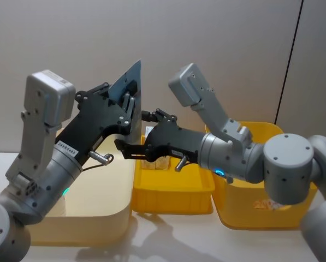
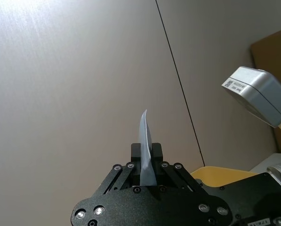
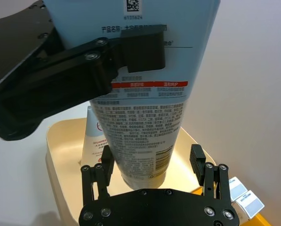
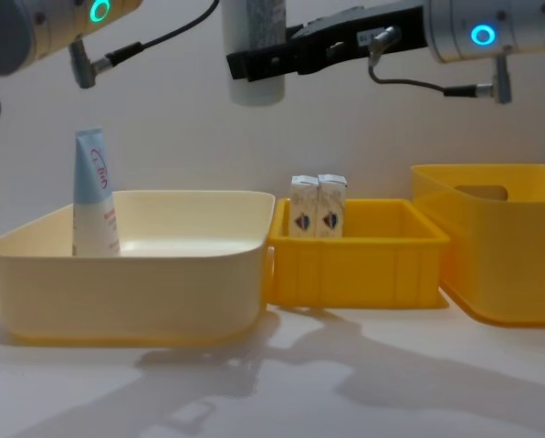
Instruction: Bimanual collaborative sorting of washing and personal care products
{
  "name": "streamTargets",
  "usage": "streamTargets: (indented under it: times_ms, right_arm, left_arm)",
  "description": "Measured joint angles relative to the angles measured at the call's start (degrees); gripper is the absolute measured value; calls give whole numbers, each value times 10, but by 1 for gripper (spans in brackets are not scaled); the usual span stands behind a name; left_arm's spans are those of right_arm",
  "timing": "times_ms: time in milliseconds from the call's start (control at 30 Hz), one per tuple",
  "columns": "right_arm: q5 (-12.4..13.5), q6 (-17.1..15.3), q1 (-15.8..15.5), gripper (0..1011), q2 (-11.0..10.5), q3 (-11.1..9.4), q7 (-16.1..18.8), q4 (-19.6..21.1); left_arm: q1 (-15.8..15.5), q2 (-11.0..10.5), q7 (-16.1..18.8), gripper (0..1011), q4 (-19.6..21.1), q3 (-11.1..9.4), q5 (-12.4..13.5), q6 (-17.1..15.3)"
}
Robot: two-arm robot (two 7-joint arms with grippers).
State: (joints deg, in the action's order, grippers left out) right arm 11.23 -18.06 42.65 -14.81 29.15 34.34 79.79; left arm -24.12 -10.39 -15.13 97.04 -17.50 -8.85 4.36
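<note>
Mid-handover, left end effector (image 1: 131, 107) is clamping the tube (image 1: 127, 82) near its crimped top, high above the cream bin (image 1: 97, 221), while right end effector (image 3: 151, 162) is straddling the cap end, fingers open; left letting go early risks dropping it.

Held tube (image 3: 149, 127): soft plastic, smooth, satin sheen; print laid flat on the skin; thin crimped end.
Standing tube (image 4: 91, 196): the same smooth plastic, low sheen.
Cartons (image 4: 318, 205): printed card, smooth, slight gloss.
Left gripper (image 2: 148, 151): black, metal-looking links, matt; bright screw heads.
Right gripper (image 3: 152, 160): same matt black finish, bright screws.
Arm shells (image 1: 285, 161): grey, smooth, matt.
Cream bin (image 4: 126, 283): moulded plastic, smooth, soft sheen.
Yellow bins (image 4: 354, 269): moulded plastic, smooth, somewhat glossier.
Table (image 4: 345, 383): white, smooth, faintly reflective.
Wall (image 2: 60, 94): grey panel, fine brushed-looking grain, matt.
</note>
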Motion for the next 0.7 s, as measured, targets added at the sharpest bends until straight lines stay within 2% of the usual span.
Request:
streamTargets:
  times_ms: [333,700]
  right_arm:
    - [0,8,16,1001,14,11,-4,-27]
    - [1,12,22,1001,20,16,-7,-39]
  left_arm:
    - [7,-1,2,139,3,5,0,1]
    - [10,-2,3,139,3,8,-1,5]
